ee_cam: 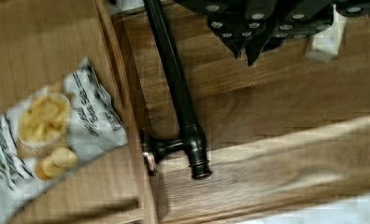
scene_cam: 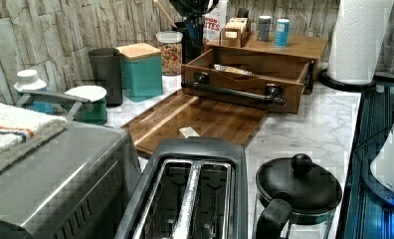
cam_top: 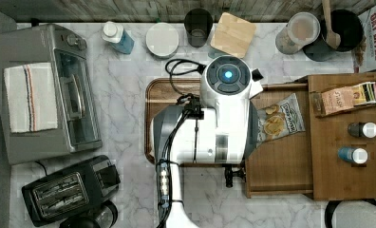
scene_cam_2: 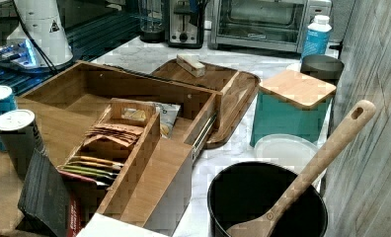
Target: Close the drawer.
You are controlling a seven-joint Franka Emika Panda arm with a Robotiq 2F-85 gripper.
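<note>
Here the drawer [scene_cam: 245, 74] stands pulled out from under the cabinet top [scene_cam: 294, 46], over the serving tray [scene_cam: 200, 119], while the tool [ee_cam: 248, 49], fingers nearly together and holding nothing, hovers well above and outside its black bar handle [ee_cam: 176, 88].

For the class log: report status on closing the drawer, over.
Hand above handle, not touching. Drawer open, chip bag inside. Nothing blocking.

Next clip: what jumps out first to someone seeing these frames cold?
The drawer stands pulled out from under the cabinet top, its black bar handle over the dark serving tray. A chip bag lies inside it. In the top view the white arm covers the drawer's front; the gripper hovers well above and outside the handle.
</note>
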